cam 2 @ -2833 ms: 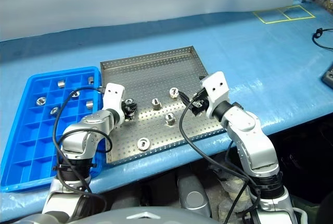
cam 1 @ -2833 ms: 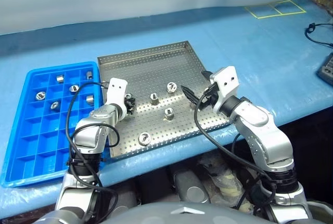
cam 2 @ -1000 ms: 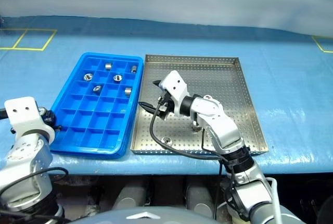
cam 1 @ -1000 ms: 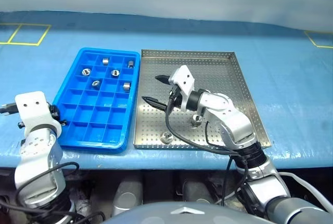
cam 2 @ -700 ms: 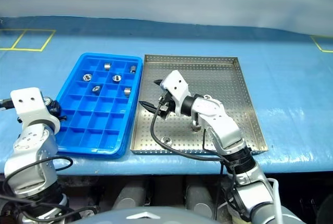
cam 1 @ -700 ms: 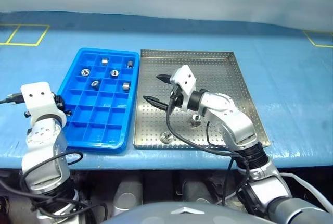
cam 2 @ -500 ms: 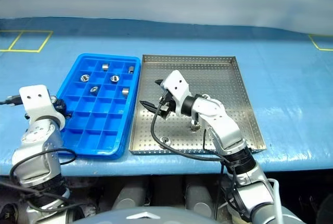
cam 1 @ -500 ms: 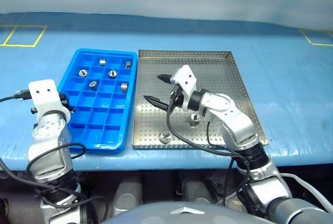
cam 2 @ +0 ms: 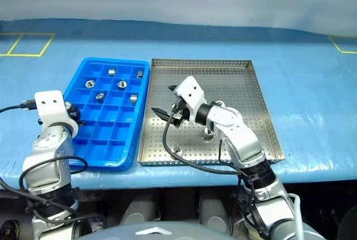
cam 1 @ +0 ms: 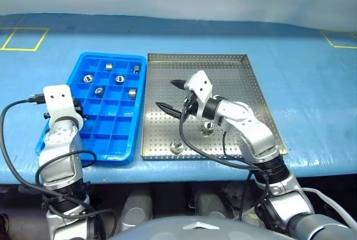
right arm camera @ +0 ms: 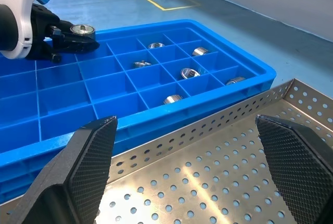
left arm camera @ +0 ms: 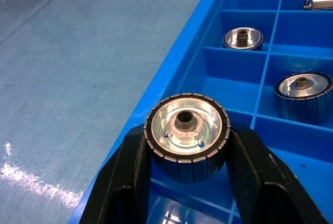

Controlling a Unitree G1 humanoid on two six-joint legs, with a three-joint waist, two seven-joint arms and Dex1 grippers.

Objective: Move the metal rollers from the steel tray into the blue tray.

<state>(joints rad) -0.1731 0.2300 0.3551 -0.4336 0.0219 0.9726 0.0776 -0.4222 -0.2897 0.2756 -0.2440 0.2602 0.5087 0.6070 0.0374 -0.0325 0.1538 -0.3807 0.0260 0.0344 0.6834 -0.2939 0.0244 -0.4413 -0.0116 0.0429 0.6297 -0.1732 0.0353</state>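
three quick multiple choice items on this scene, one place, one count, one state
1. Where is the roller in the left gripper?
A. on the table covering
B. over the blue tray, at its left edge
C. at that tray's far right corner

2. How many rollers lie in that tray's compartments?
A. three
B. nine
C. six

3. How is the right gripper?
A. open and empty over the steel tray
B. shut on a roller
C. shut on a rim

Key: 1 B, the left wrist view shows it above the outer wall; 2 C, six compartments each hold one; 3 A, its fingers stand wide apart.
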